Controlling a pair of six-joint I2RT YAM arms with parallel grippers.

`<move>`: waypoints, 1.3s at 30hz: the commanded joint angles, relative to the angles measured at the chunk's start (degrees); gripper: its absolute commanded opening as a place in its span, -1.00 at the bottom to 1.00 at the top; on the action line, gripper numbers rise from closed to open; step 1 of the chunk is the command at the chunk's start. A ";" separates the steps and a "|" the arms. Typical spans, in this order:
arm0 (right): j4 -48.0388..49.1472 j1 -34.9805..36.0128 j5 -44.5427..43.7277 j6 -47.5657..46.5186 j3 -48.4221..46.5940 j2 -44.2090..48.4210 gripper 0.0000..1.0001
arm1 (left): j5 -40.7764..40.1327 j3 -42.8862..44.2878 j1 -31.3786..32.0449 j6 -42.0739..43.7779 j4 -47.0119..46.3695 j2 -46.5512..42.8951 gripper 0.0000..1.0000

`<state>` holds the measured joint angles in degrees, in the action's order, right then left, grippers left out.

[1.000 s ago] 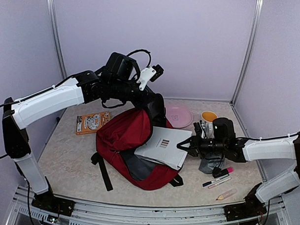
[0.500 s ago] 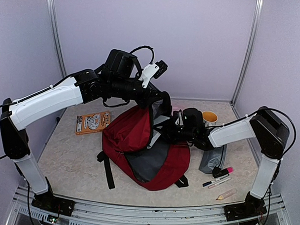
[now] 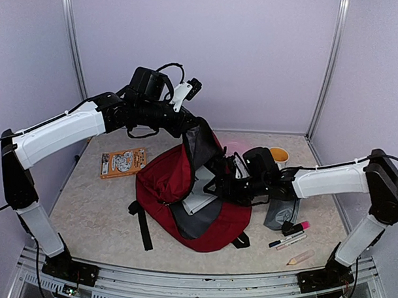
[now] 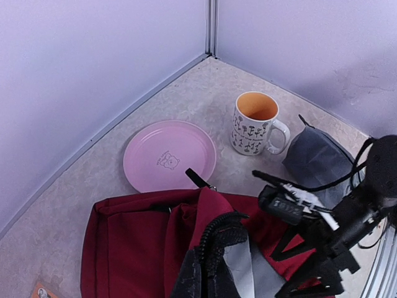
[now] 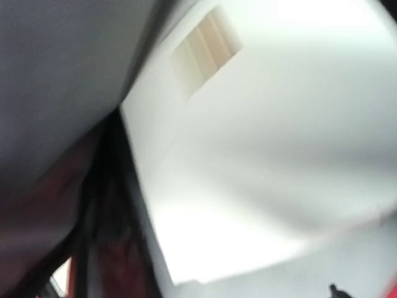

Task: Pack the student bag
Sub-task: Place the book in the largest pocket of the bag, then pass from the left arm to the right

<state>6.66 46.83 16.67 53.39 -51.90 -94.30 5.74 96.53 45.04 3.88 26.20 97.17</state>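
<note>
The student bag point(image 3: 164, 182) lies mid-table, dark red, with its mouth gaping toward the right. My left gripper point(image 3: 194, 126) is shut on the black zip edge of the flap and holds it lifted; the same pinch shows at the bottom of the left wrist view point(image 4: 208, 273), above the red fabric point(image 4: 124, 248). A white book point(image 3: 200, 200) rests inside on the grey lining. My right gripper point(image 3: 216, 184) is in the bag's mouth just above the book, fingers spread, holding nothing. The right wrist view is blurred and filled by the white book point(image 5: 260, 143).
Behind the bag are a pink plate point(image 4: 169, 155) and an orange-lined mug point(image 4: 254, 124). A grey pouch point(image 3: 282, 214) lies to the right, with a pink highlighter point(image 3: 299, 226), markers point(image 3: 288, 241) and a beige eraser point(image 3: 301, 258) nearer. An orange booklet point(image 3: 123, 162) lies on the left.
My right gripper carried the white book from on top of the bag into its mouth and opened. My left gripper pulled the flap a little left.
</note>
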 commanded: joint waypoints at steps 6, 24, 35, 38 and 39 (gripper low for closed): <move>-19.41 0.40 -1.24 -31.14 -8.80 13.72 0.97 | 3.13 -4.94 -0.30 -0.44 -5.32 -3.88 -1.00; -15.21 -7.44 14.93 -63.05 -33.00 -6.82 0.65 | 7.53 -6.69 -1.30 1.32 -6.06 -4.00 -1.00; -8.83 -12.37 5.85 -55.57 -29.98 -8.35 -1.00 | 13.30 -21.69 -13.85 -9.07 -16.95 -9.71 0.98; -10.23 -12.55 6.07 -56.06 -31.20 -9.23 -1.00 | 9.44 -29.97 -24.12 -17.46 -24.72 -11.37 0.98; -10.90 -12.55 6.28 -56.17 -32.12 -9.64 -1.00 | 8.78 -32.71 -27.47 -20.29 -26.60 -11.39 0.98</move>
<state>-5.28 34.89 24.34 -3.57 -82.00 -102.56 18.09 71.75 28.42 -4.38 10.50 88.03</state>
